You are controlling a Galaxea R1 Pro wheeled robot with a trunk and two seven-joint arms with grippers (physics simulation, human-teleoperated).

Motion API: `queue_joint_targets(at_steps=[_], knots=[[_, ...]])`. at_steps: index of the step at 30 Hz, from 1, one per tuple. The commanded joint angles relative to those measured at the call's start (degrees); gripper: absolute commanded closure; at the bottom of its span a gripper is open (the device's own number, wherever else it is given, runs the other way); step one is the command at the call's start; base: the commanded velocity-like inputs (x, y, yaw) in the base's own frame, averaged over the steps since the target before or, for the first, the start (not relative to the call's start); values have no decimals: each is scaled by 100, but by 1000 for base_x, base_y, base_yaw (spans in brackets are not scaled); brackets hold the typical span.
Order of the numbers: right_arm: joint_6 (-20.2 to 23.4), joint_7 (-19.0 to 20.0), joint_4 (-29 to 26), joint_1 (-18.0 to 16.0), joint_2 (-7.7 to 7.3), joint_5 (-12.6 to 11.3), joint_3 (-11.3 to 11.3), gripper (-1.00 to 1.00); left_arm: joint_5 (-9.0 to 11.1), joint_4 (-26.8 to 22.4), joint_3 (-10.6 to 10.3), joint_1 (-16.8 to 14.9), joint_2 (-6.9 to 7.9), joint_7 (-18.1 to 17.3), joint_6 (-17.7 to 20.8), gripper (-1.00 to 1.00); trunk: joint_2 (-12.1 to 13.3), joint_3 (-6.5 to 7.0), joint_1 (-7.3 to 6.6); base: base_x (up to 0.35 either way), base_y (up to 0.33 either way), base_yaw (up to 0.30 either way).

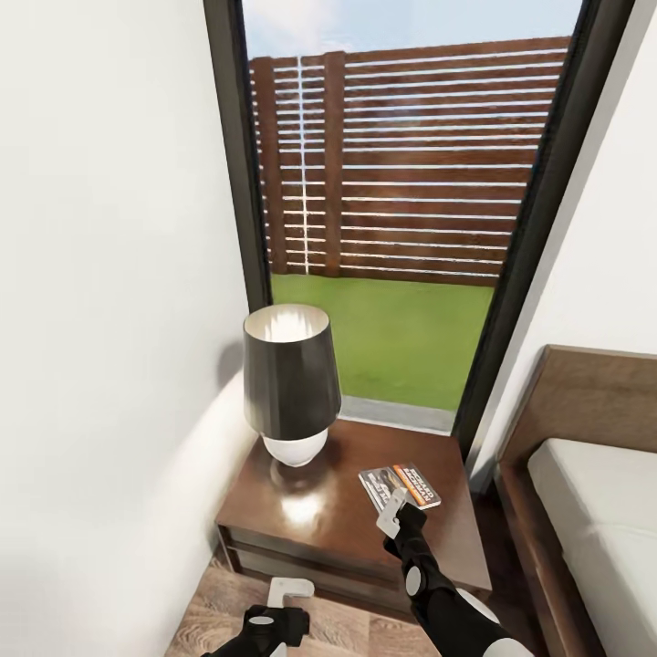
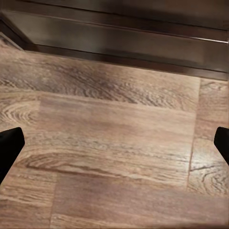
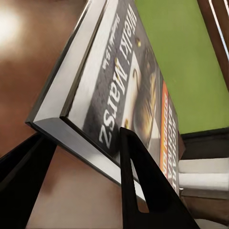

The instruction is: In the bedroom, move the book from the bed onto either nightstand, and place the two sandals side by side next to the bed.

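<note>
The book (image 1: 400,486) was held over the glossy top of the nightstand (image 1: 274,511), toward the side nearer the bed (image 1: 584,493), its cover facing up. It was gripped at its near edge by the right gripper (image 1: 394,511), the fingers clamped on it, one across the cover and one beneath, as the right wrist view showed (image 3: 119,95). Whether the book already rested on the wood or was just above it could not be told. The edge grip was judged to have been chosen so that the thin paperback could be laid flat and released without the fingers being trapped beneath.

A table lamp (image 1: 290,388) with a dark shade and white base was stood on the far left part of the top, well apart from the book, so the chosen spot was left unobstructed. Behind the nightstand a tall black-framed window (image 1: 401,182) was seen, with grass and a slatted wooden fence beyond.

The left gripper (image 1: 274,620) was held low over the wood-plank floor (image 2: 114,143) before the nightstand, its fingers spread apart and nothing between them.
</note>
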Motion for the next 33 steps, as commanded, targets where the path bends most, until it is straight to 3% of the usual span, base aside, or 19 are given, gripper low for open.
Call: queue_joint_targets(at_steps=[1,30,33], knots=[[54,-33,-1,-4,-2,60,28,100,36,-12,-48,-5,4,46,-27,-100,-2,-5,0,13,0,0],[54,-33,-1,-4,-2,55,28,100,27,-12,-48,22,-14,46,-80,-100,-1085,-490,593,1,0,0],[54,-33,-1,-4,-2,55,28,100,27,-12,-48,22,-13,46,-83,-100,-1085,-490,593,0,0,0]])
